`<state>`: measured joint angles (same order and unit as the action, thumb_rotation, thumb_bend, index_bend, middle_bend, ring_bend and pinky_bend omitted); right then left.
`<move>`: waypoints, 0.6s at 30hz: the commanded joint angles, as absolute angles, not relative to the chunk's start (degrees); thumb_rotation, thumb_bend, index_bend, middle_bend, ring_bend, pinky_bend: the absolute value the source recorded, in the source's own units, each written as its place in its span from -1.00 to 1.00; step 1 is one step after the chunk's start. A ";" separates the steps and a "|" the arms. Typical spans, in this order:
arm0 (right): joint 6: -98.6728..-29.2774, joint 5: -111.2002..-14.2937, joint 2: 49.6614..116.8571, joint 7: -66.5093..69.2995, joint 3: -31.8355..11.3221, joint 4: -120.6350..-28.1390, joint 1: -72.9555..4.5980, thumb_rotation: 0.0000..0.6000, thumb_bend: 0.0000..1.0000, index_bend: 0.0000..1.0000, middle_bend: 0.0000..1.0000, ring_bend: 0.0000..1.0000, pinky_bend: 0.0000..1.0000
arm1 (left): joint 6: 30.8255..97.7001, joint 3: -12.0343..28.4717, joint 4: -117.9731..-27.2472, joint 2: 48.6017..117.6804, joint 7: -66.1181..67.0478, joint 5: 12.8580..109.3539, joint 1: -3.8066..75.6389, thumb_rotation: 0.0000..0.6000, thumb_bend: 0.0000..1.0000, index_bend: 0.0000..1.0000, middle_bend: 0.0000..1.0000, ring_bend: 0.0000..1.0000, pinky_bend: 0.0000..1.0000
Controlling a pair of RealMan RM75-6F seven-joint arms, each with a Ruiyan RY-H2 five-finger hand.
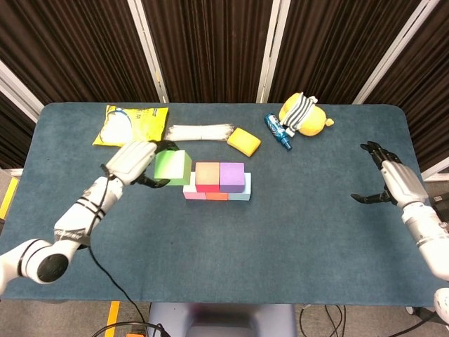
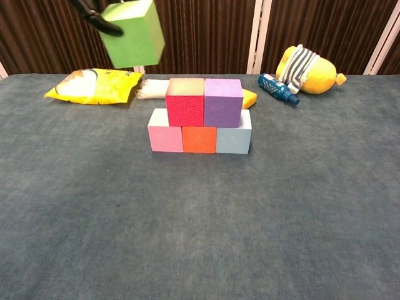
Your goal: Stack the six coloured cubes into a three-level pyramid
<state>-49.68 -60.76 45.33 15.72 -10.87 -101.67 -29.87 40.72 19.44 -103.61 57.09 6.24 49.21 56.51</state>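
My left hand [image 1: 133, 161] grips a green cube [image 1: 172, 168], held in the air just left of the stack and above its height; the green cube [image 2: 132, 34] shows at the top of the chest view. The stack has a pink cube [image 2: 164, 138], an orange cube [image 2: 199, 139] and a light blue cube [image 2: 234, 139] in the bottom row. A red cube [image 2: 185, 102] and a purple cube [image 2: 222, 102] sit on top of them. My right hand [image 1: 393, 182] hovers open at the table's right edge, far from the cubes.
Along the back lie a yellow snack bag [image 1: 131, 127], a white bundle [image 1: 200, 132], a yellow sponge [image 1: 243, 141], a blue bottle [image 1: 276, 130] and a yellow plush toy [image 1: 305, 116]. The dark blue table [image 1: 280, 246] ends close to my right hand.
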 commanded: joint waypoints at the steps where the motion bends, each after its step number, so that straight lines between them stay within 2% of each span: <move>1: -49.53 -60.56 44.69 15.58 -11.12 -102.18 -29.59 1.00 -0.46 -0.94 -0.87 -1.00 -0.81 | 37.50 18.34 -99.73 60.39 10.39 43.16 62.41 1.00 -0.41 -0.31 -0.05 -0.12 0.03; 13: -49.26 -58.58 43.69 13.19 -12.06 -103.79 -29.66 1.00 -0.46 -0.94 -0.87 -1.00 -0.81 | 37.84 14.65 -94.79 65.41 18.26 24.60 75.32 1.00 -0.41 -0.33 -0.06 -0.12 0.01; 18: -48.85 -58.17 43.81 12.95 -12.15 -103.73 -29.55 1.00 -0.46 -0.94 -0.87 -1.00 -0.81 | 38.43 12.91 -93.25 67.56 20.54 20.33 78.82 1.00 -0.41 -0.33 -0.06 -0.12 -0.02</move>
<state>-48.87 -58.20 43.79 12.94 -12.14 -103.74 -29.56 38.08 13.76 -94.04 66.61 19.52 21.50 77.68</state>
